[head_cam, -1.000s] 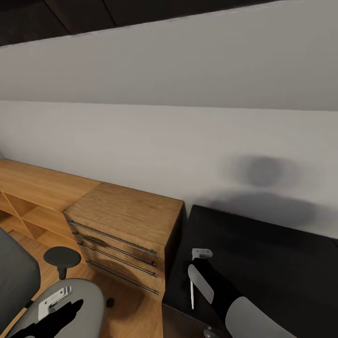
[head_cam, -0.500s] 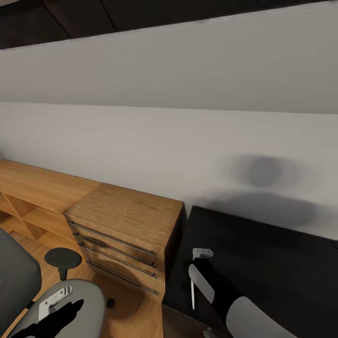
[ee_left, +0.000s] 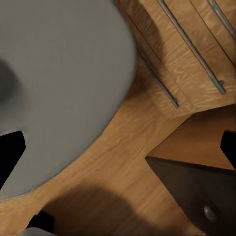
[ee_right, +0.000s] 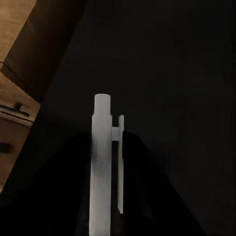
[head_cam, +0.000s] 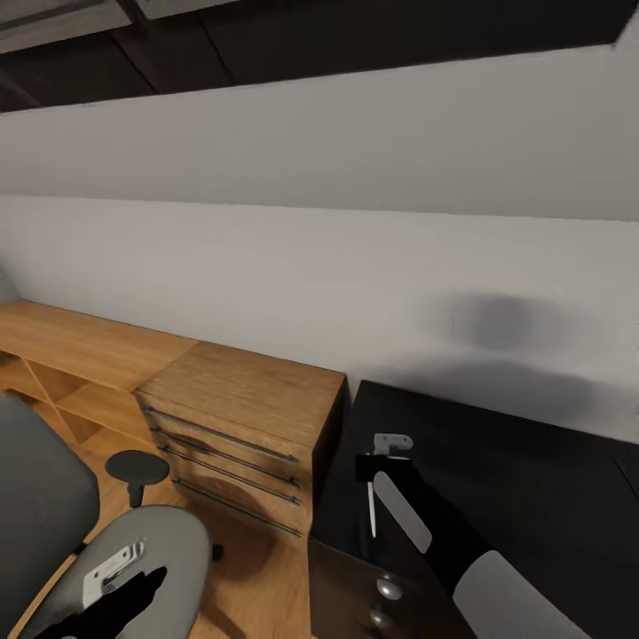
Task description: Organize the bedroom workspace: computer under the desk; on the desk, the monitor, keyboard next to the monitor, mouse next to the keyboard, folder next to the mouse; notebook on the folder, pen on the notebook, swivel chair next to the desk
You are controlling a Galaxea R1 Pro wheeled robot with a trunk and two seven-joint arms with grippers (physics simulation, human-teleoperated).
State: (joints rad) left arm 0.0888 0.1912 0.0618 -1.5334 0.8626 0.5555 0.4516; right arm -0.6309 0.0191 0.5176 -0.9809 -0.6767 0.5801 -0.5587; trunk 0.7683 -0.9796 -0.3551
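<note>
Over desk (head_cam: 532,479): one pen (ee_right: 102,167) (gripper-held).

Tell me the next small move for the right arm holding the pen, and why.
Probably carry the pen farther along the desk toward wherever the notebook lies. The right gripper holds the pen above the desk's bare black end beside the wooden dresser, and this stretch offers nothing to stack it on.
</note>
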